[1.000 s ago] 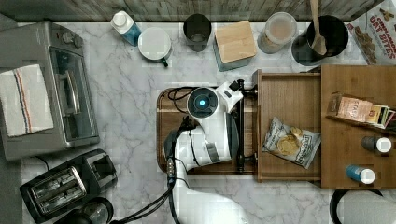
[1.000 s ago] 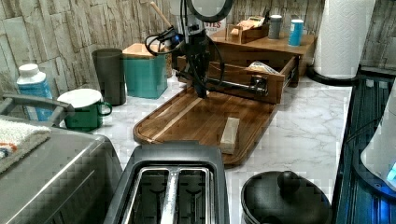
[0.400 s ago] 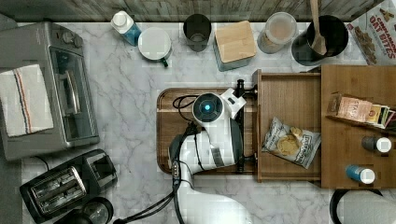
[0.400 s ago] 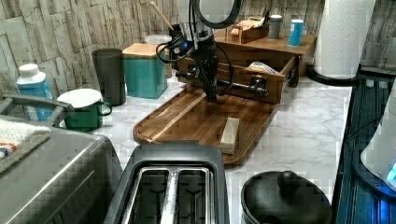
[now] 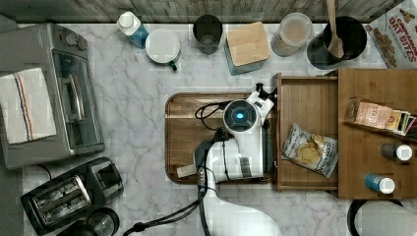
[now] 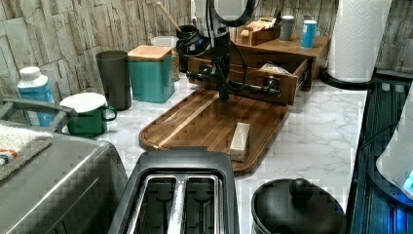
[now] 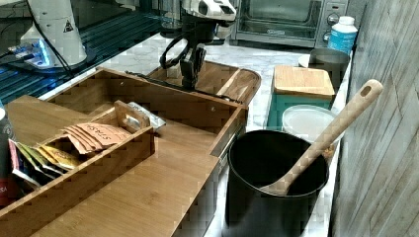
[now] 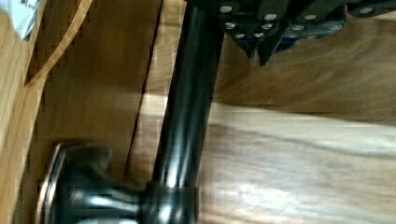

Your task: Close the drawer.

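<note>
Drawer [image 5: 307, 105] sits pulled out at 3 o'clock in the top view, my gripper [image 6: 223, 92] is at its handle [image 8: 187, 116], can't tell its state, next I push toward 3.

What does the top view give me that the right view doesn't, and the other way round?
Top view alone: the toaster and the folded towel on the toaster oven.
Right view alone: how the pincer hangs by the drawer's dark handle bar.
Both: the open drawer with the snack bag inside, the cutting board, and the wooden spoon in the black pot.
</note>
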`<state>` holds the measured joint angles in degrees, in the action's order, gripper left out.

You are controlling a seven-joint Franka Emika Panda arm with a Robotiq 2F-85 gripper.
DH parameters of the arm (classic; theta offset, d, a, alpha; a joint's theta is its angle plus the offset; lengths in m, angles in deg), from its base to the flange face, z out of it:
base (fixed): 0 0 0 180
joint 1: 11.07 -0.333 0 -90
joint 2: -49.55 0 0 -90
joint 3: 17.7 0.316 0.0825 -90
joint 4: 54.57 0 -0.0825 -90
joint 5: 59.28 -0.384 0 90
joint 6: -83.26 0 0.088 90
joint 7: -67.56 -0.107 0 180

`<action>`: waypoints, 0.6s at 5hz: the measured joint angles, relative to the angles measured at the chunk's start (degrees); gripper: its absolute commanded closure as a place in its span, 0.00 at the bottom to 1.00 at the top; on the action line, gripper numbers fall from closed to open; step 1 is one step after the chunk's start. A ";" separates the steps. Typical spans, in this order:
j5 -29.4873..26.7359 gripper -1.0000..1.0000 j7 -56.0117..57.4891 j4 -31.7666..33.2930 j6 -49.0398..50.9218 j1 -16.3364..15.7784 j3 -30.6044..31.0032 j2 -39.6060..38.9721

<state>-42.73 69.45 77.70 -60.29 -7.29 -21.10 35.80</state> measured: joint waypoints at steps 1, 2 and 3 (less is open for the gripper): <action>0.24 1.00 0.81 0.90 -4.36 2.30 -0.94 0.81; 0.00 1.00 3.30 0.22 -3.13 5.26 -1.52 1.15; -7.95 1.00 12.14 -4.14 0.81 9.45 -1.65 -0.92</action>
<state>-50.69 81.59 73.56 -59.48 2.15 -22.75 34.88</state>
